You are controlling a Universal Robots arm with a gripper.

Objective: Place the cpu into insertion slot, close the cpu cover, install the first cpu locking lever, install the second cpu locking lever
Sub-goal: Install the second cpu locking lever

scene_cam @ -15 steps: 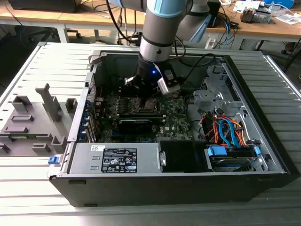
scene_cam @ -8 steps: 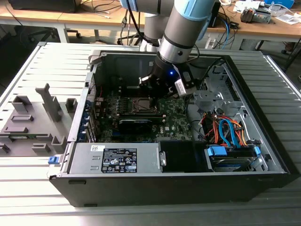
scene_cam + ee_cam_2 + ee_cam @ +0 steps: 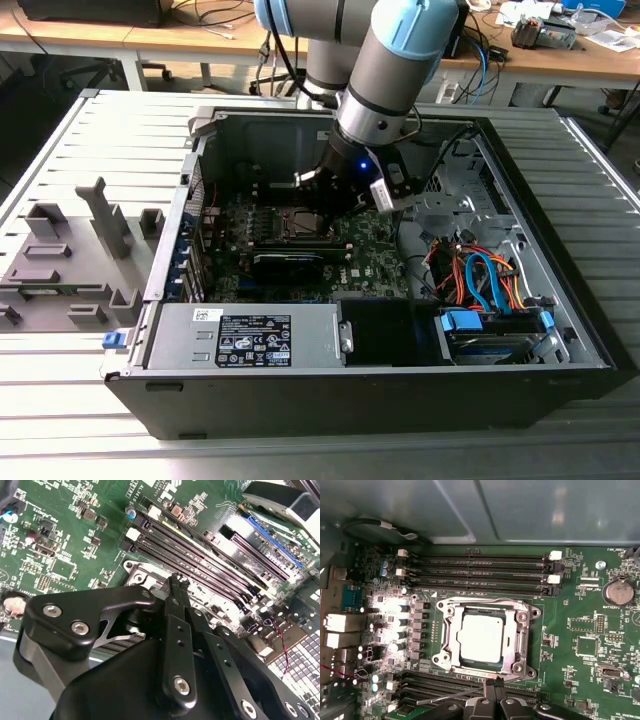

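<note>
Gripper low inside the open computer case (image 3: 560, 330), over the green circuit board (image 3: 580, 605).

The gripper (image 3: 493, 685) has its fingers pressed together on nothing, tips just beside the near edge of the insertion slot (image 3: 451, 630). The cpu cover (image 3: 520, 635) lies closed over that slot just beyond the fingertips, and the cpu (image 3: 482, 637) sits flat inside its cut-out. A thin metal lever (image 3: 451, 695) runs beside the fingertips.

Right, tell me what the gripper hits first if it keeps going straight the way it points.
Probably the cover's near edge over the cpu: the gripper points at that edge in the first wrist view. A thin lever lies beside the tip. Depth is unclear.
</note>
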